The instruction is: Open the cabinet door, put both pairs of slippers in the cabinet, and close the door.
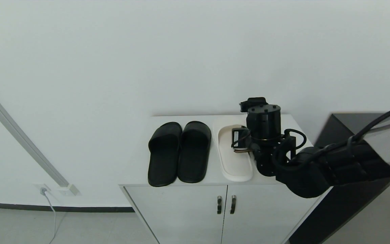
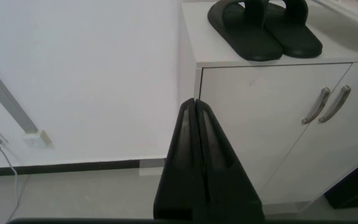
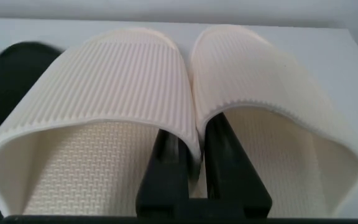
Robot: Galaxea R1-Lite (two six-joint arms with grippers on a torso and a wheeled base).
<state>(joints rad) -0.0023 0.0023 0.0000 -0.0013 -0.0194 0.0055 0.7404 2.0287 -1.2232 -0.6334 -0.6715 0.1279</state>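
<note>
A pair of black slippers [image 1: 178, 152] lies on top of the white cabinet [image 1: 181, 217], left of a pair of white slippers [image 1: 234, 159] [image 3: 123, 93]. My right wrist [image 1: 264, 135] hovers over the white pair and hides the right one. My right gripper [image 3: 193, 142] has one finger inside each white slipper, shut on the two touching inner strap edges. My left gripper [image 2: 196, 109] is shut with nothing in it, low and to the left of the cabinet, with the black slippers [image 2: 266, 28] above it. Both cabinet doors are shut, their handles [image 1: 225, 204] [image 2: 327, 104] side by side.
A dark cabinet or panel [image 1: 347, 125] stands right of the white cabinet. The wall runs close behind. On the left are a wall socket with a cable [image 1: 42, 191] and a slanted grey conduit [image 1: 19, 135]. Bare floor lies in front of the cabinet and to its left.
</note>
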